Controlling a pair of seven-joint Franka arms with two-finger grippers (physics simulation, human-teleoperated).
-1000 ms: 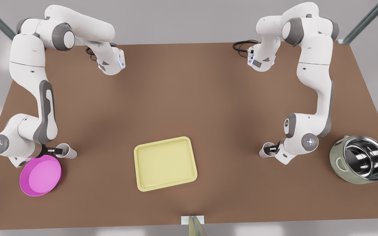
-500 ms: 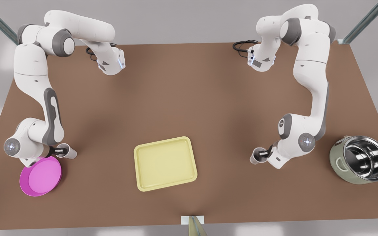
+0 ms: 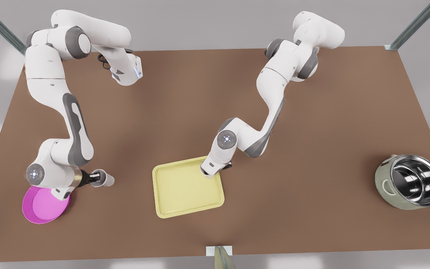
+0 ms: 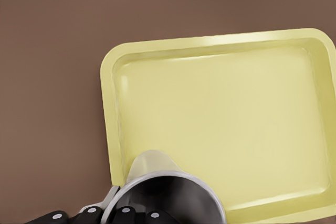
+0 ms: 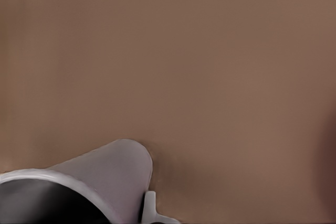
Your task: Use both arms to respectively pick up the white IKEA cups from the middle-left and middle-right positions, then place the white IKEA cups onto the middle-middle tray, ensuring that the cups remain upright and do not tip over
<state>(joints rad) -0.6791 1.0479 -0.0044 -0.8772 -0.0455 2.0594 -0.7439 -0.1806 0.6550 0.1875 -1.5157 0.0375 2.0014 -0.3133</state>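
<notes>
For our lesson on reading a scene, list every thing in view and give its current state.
Left gripper: shut on left cup.
Left cup: mouth up, over the tray's corner.
Right gripper: shut on right cup.
Right cup: mouth up, over bare table.
Tray: empty.
Magenta plate: empty.
Steel pot: lidless, empty.

Simulated lab bench: bare brown table point(image 3: 215, 97), metal frame struts point(image 3: 416, 24).

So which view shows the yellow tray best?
The front view: the tray shows whole except its far corner, under the left gripper. The left wrist view has it close, with the held cup covering one corner. The right wrist view looks at the other cup, in the right gripper, over the table.
</notes>
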